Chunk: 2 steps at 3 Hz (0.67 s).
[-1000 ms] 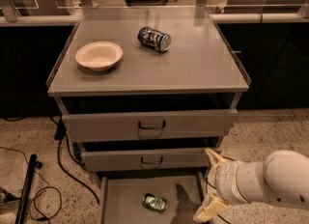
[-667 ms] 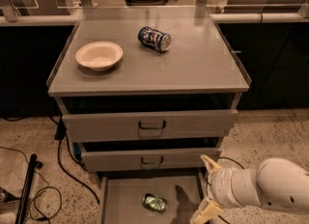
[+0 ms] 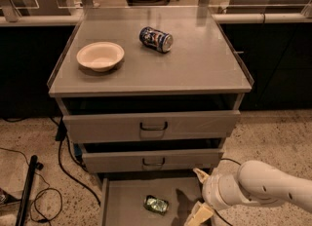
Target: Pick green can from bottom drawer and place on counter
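Since a second ago the arm has slid a little to the left, bringing the gripper (image 3: 195, 196) further over the right part of the bottom drawer (image 3: 124, 203); nothing else has shifted. At far left a black pole (image 3: 27, 191) and a cable (image 3: 61, 164) lie on the speckled floor. On the counter (image 3: 204, 69) a cream bowl (image 3: 100, 55) sits upright, left of centre. A blue-and-white can (image 3: 156, 39) lies on its side further back, well apart from the bowl. Below, the top drawer (image 3: 195, 122) and the middle drawer (image 3: 185, 159) stand slightly ajar. The bottom drawer is pulled out, and the green can (image 3: 156, 204) lies on its floor near the middle. Just right of the can, not touching it, the gripper's two pale fingers (image 3: 201, 174) are spread wide with nothing between them. The lower finger seems to run off the bottom edge.
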Available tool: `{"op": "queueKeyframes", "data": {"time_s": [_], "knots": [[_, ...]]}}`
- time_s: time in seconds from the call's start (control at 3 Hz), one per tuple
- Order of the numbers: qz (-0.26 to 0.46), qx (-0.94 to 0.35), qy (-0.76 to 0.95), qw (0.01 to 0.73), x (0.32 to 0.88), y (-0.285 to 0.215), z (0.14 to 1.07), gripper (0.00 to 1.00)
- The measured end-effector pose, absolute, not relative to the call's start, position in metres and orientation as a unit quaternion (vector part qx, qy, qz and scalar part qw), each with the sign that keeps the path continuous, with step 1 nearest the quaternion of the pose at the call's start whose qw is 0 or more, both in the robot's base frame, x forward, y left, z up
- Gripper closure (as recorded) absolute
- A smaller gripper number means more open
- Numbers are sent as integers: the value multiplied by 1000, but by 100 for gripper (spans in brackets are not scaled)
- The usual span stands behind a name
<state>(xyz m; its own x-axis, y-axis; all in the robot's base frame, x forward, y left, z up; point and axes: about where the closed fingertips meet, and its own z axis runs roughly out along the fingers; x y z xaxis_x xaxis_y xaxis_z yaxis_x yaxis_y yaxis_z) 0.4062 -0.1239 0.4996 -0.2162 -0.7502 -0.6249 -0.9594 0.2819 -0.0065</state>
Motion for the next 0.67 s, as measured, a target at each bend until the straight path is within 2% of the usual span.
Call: {"op": "queueKeyframes", "data": {"time_s": [0.67], "knots": [[216,-574,742,270,411,-112,480,0]]}}
